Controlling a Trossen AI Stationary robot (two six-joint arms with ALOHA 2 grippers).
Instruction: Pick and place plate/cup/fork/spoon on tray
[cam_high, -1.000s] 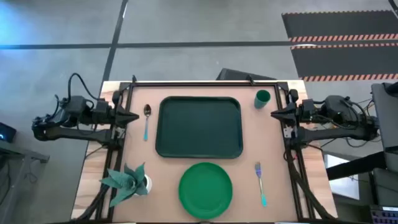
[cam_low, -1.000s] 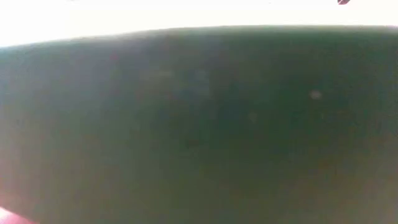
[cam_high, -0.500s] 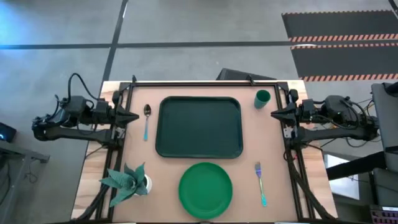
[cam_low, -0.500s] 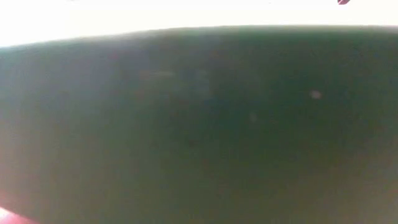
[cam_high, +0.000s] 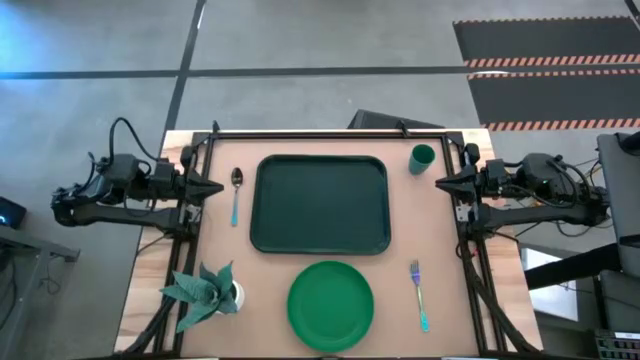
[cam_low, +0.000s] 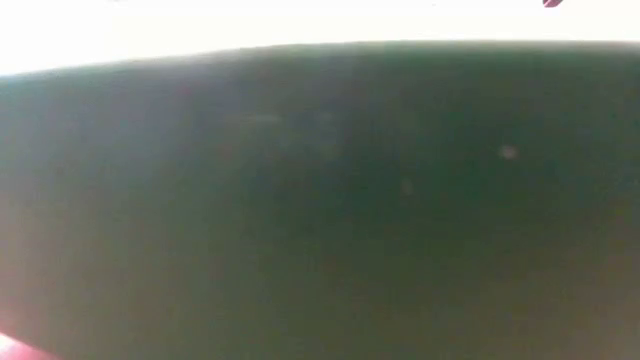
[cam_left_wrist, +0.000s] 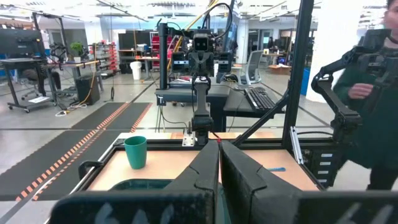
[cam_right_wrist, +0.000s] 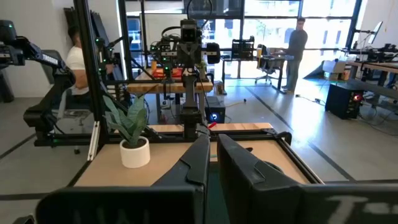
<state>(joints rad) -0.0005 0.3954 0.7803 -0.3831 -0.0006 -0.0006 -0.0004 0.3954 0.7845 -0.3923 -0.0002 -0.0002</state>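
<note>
Claws (cam_high: 212, 187) aside; tray (cam_high: 320, 203) bare

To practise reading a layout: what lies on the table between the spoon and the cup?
In the high view, the tray lies between the spoon and the cup, and nothing rests on it.

Cup (cam_left_wrist: 135, 152) beyond closed left claw (cam_left_wrist: 219, 163)

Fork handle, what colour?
Light blue; the fork lies on the table right of the plate. Shows best in the high view.
</note>
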